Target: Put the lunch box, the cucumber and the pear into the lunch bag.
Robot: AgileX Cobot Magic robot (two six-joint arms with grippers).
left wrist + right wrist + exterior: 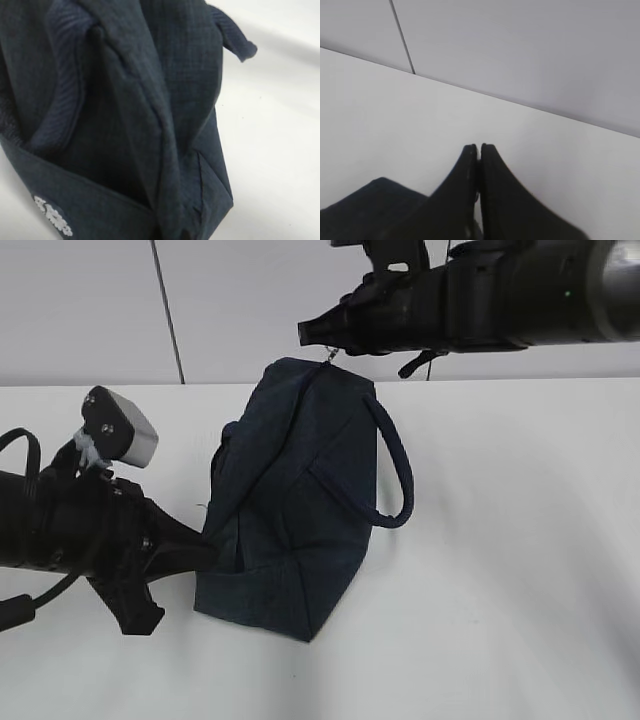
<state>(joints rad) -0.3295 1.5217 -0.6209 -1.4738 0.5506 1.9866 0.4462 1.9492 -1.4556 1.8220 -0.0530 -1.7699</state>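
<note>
At front left, the left pincer (205,552), pressed together, pinches the lunch bag (300,510) on the table (520,540); farther back, the right pincer (312,333), likewise closed, holds its zipper pull (331,357). No lunch box, cucumber or pear shows; whether any is packed cannot be told.
</note>
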